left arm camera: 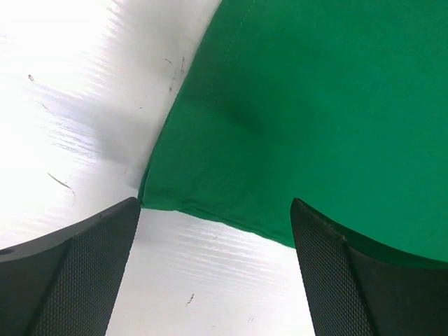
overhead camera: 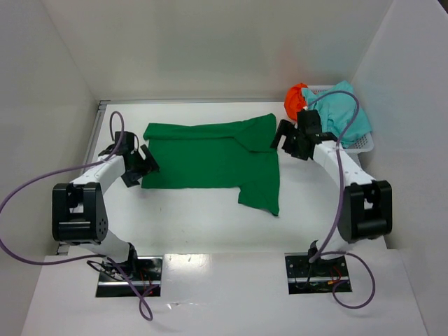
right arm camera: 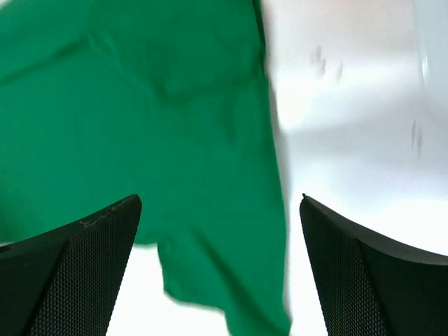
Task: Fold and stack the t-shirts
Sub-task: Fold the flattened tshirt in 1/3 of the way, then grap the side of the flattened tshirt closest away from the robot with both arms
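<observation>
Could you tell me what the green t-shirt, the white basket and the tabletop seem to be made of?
Dark green short-sleeved t-shirt: soft matte cloth, probably cotton knit; it lies limp, creased, with a stitched hem. White mesh basket: likely rigid plastic, from its perforated wall. White table: smooth, semi-gloss board, perhaps plastic; it shows glare and scuffs.

One t-shirt (overhead camera: 210,157) lies spread on the table (overhead camera: 210,224), two other t-shirts (overhead camera: 339,105) in the basket (overhead camera: 364,145) at its far right.
</observation>
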Action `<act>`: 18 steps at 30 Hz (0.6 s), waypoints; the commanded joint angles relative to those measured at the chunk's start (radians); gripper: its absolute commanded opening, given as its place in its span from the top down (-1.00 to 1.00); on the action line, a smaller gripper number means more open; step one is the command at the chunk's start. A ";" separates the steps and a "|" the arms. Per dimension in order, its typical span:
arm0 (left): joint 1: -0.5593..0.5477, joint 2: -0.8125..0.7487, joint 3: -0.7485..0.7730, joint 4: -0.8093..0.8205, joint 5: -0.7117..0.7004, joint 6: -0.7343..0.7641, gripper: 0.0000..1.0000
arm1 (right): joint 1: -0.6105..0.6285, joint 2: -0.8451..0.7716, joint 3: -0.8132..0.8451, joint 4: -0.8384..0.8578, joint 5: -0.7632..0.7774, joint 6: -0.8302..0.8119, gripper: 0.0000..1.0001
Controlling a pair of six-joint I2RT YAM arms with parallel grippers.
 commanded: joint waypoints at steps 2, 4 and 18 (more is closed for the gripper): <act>0.001 -0.056 0.000 0.013 0.004 -0.021 -0.91 | -0.003 -0.122 -0.172 -0.008 -0.051 0.122 -0.98; 0.001 -0.056 0.000 0.013 -0.005 -0.010 -0.91 | -0.003 -0.168 -0.238 -0.008 -0.029 0.159 -0.98; 0.001 -0.056 0.000 0.043 0.056 0.001 -0.91 | -0.003 -0.404 -0.548 0.023 -0.116 0.318 -0.70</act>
